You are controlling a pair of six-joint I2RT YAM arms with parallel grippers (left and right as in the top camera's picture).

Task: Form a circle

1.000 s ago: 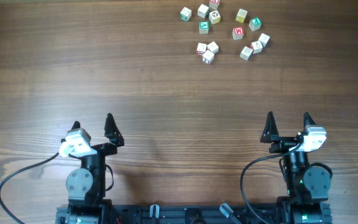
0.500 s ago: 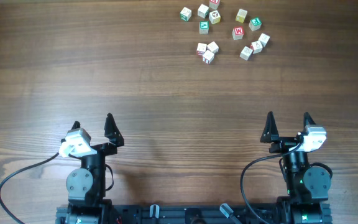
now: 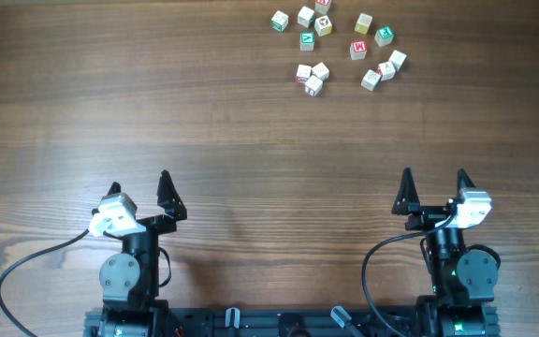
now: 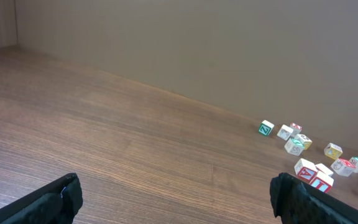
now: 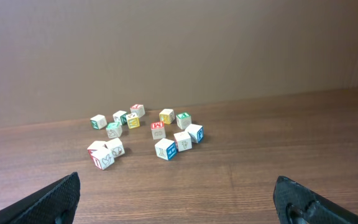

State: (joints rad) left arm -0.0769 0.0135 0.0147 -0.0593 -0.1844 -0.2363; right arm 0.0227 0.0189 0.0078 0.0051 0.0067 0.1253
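Wooden letter cubes (image 3: 357,49), pale w/ green, red or dark marks, lie as a loose scatter, not a ring. They sit well ahead of the right gripper (image 3: 433,176) and somewhat to its left, on the brown table (image 3: 251,131). Approx fourteen, tho the count is unsure: one sits at the frame edge in the overhead view and several crowd together. Closest to the right gripper's line is a short run of three cubes (image 3: 386,68), touching or nearly so. Farther to its left a tight trio (image 3: 313,77) sits w/ faces touching. Beyond those, farther from that gripper, the rest stand singly w/ gaps btw them, incl. a yellowish cube (image 3: 363,21) and a green-marked cube (image 3: 307,40). Marks are too small to read.

Right gripper: jaws spread wide and holding nothing, dark fingers pointing toward the cubes. In its wrist view the whole scatter shows well apart from the fingertips. The left gripper (image 3: 138,183) is well off to the right gripper's left and level w/ it, likewise spread wide and holding nothing. In its wrist view the cubes show only at the right side.
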